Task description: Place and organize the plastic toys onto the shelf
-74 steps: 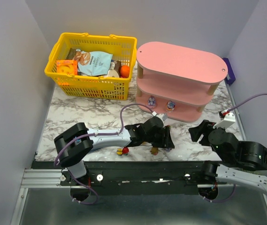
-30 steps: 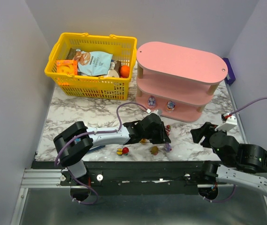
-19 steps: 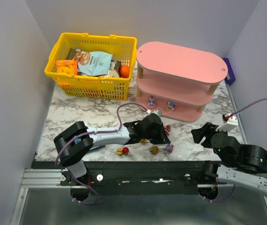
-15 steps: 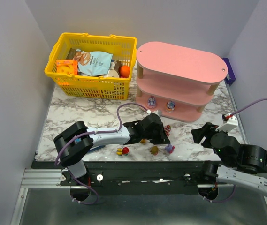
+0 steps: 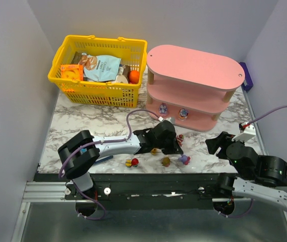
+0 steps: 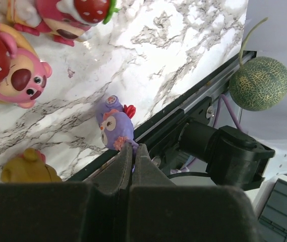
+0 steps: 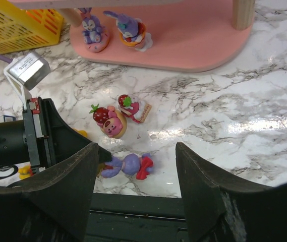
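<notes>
A: Just before the shelf (image 5: 193, 65), how is the left claw (image 6: 133, 156)?
B: Closed on a thin part of a purple toy (image 6: 114, 127), holding it.
A: And the right claw (image 7: 137, 151)?
B: Gaping, empty; two purple figurines (image 7: 94, 30) stand on the shelf's bottom tier

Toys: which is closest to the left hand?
The purple toy, held in the left hand; the pink bears and yellow toy lie farther.
</notes>
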Tool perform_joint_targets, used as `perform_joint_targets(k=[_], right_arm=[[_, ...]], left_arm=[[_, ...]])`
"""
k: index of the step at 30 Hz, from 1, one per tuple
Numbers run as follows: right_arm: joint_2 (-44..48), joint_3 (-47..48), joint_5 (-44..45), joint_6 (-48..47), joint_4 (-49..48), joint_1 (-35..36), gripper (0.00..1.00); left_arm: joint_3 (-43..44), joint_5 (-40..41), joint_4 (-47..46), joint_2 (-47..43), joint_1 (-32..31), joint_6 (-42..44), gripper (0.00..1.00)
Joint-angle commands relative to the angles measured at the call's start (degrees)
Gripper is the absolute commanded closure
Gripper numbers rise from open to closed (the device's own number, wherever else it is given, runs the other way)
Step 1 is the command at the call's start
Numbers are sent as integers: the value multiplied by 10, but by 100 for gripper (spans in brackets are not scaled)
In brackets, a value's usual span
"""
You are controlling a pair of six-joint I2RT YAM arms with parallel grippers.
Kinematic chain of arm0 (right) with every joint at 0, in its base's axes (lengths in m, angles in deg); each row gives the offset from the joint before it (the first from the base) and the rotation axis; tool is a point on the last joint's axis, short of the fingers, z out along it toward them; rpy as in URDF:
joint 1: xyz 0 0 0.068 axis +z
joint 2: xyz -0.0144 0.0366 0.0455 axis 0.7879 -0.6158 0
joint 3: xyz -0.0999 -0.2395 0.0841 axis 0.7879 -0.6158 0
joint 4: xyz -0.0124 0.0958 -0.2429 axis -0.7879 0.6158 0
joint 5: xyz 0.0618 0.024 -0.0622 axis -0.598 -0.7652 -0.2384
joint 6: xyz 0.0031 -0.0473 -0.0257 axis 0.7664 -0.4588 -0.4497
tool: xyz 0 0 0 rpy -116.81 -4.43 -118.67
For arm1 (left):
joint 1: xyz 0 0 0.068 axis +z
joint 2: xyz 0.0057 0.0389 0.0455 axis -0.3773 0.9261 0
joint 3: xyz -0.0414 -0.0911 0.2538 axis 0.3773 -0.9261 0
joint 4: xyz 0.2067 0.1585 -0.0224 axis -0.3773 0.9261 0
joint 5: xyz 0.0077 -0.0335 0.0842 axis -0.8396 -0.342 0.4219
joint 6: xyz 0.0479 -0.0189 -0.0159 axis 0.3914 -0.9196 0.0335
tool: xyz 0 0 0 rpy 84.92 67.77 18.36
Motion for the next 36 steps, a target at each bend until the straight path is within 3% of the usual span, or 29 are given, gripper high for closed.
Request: perform_joint_targets(k=[1,5,9,12,23,28,36], right_arm=[[5,4,28,11,12,0,30],[12,7,31,12,13,0,30],[22,10,39,19,17,0,30],[23,18,52,32,31,0,31],[-7,56,114,110,115,0,32],[-25,65,124,131,134,0,32],[-9,79,152,187,199,0,32]], left_arm=[[59,19,36,-1,1,-7,100],[118,68,89,13,0,-29,100],[287,133,282,69,-5,-42,100],[379,162,360,117,-9,-40,100],[503,278,421,183,-10,-104,100],[589,307,478,228,-10,-122,100],[641,336,493,288,-9,-129,100]])
